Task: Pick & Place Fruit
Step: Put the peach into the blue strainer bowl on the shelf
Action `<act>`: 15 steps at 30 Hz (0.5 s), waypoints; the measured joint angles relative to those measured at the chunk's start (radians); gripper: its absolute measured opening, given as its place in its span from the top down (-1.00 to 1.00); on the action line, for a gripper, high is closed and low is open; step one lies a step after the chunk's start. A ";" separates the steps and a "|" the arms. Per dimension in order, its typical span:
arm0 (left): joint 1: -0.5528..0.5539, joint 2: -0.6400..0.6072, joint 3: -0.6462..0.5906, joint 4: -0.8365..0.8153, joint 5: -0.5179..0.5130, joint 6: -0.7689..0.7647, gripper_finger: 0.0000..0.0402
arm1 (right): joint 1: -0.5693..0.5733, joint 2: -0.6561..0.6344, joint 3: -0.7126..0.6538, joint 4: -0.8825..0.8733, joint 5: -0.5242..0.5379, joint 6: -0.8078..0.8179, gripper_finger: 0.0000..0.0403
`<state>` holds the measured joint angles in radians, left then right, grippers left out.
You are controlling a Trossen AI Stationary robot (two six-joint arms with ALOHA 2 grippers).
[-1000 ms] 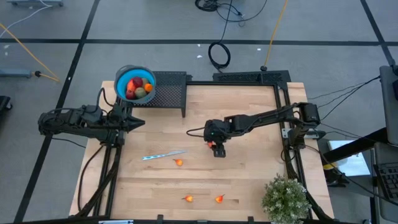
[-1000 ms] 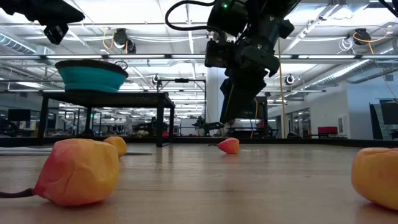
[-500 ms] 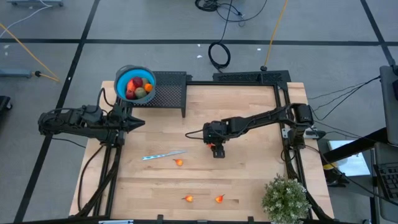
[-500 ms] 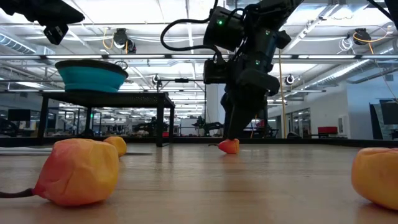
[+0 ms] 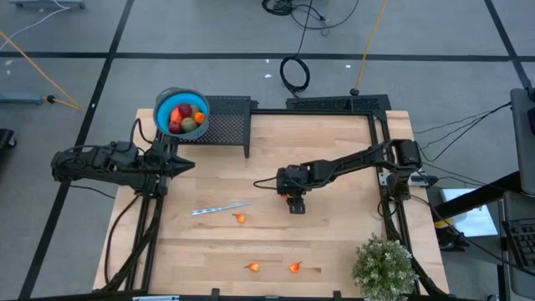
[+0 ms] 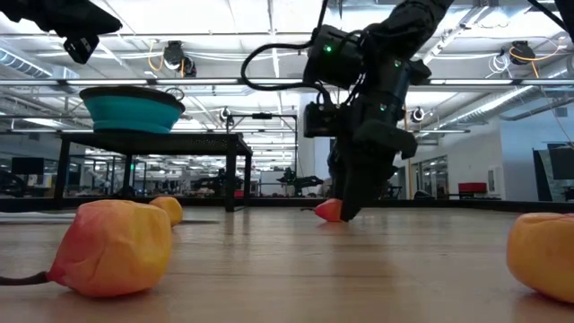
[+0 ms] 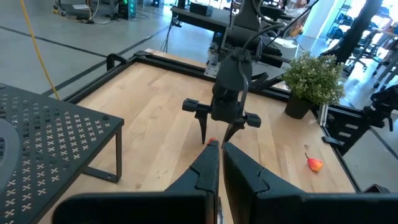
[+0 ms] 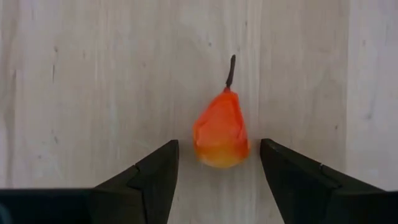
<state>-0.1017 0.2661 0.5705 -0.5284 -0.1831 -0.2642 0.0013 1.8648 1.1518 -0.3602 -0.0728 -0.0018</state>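
A small orange fruit point(image 8: 220, 130) with a dark stem lies on the wooden table point(image 5: 334, 242) near its middle. My right gripper point(image 8: 217, 168) is open and points steeply down over it, one finger on each side of the fruit and a gap at both. In the low view its fingertips point(image 6: 345, 208) stand close to the table beside the fruit point(image 6: 328, 211). My left gripper point(image 5: 188, 165) is shut and waits at the table's left edge, clear of everything.
Three more small orange fruits point(image 5: 241, 218) point(image 5: 253, 267) point(image 5: 294, 267) lie toward the near edge. A slim silver knife point(image 5: 219, 208) lies left of centre. A blue bowl point(image 5: 164, 107) holding fruit sits on a black mesh stand point(image 5: 226, 121) at the far left. A potted plant point(image 5: 384, 266) is at the near right corner.
My right gripper has come down toward the fruit at the table's middle, its fingers staying as far apart as before. The fruit has not moved.
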 joint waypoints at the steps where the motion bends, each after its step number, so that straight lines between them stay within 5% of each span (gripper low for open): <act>1: 0.000 0.000 0.000 0.000 0.000 0.000 0.90 | 0.000 0.000 -0.003 0.003 0.000 0.008 -0.10; 15: 0.000 0.000 0.000 0.001 -0.001 -0.003 0.90 | 0.000 0.000 -0.009 0.046 0.001 0.008 -0.07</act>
<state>-0.1017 0.2661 0.5705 -0.5278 -0.1841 -0.2676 0.0010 1.8648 1.1423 -0.3141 -0.0715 0.0062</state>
